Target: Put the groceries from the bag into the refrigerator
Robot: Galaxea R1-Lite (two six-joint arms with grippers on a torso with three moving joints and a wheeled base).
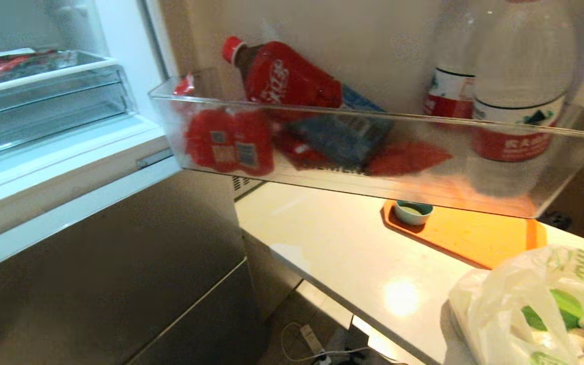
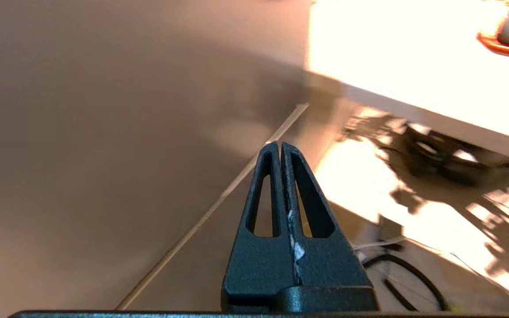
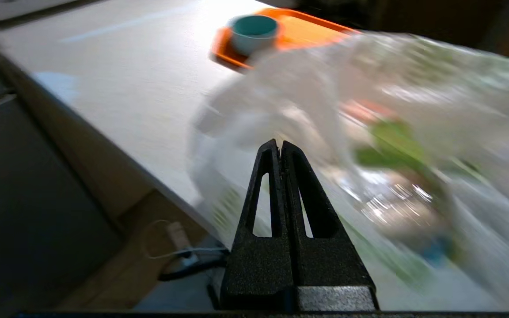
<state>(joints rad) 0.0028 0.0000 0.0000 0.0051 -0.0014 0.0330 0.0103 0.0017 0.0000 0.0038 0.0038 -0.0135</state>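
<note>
Left gripper (image 2: pixel 279 145) fingers pressed together, empty; right gripper (image 3: pixel 279 143) likewise, near bag (image 3: pixel 369 145)

A home kitchen is showing here: an open refrigerator (image 1: pixel 94 263) is filling the frame's left, its door shelf (image 1: pixel 373 152) holding drinks, a white countertop (image 1: pixel 332 243) lying lower right.

Head view: warm indoor light; round specular glare on white counter (image 1: pixel 353 248); clear door bin (image 1: pixel 373 152) hazy, contents smeared. Left wrist: counter blown out, hard shadows on floor. Right wrist: plastic bag (image 3: pixel 369 145) motion-blurred.
</note>
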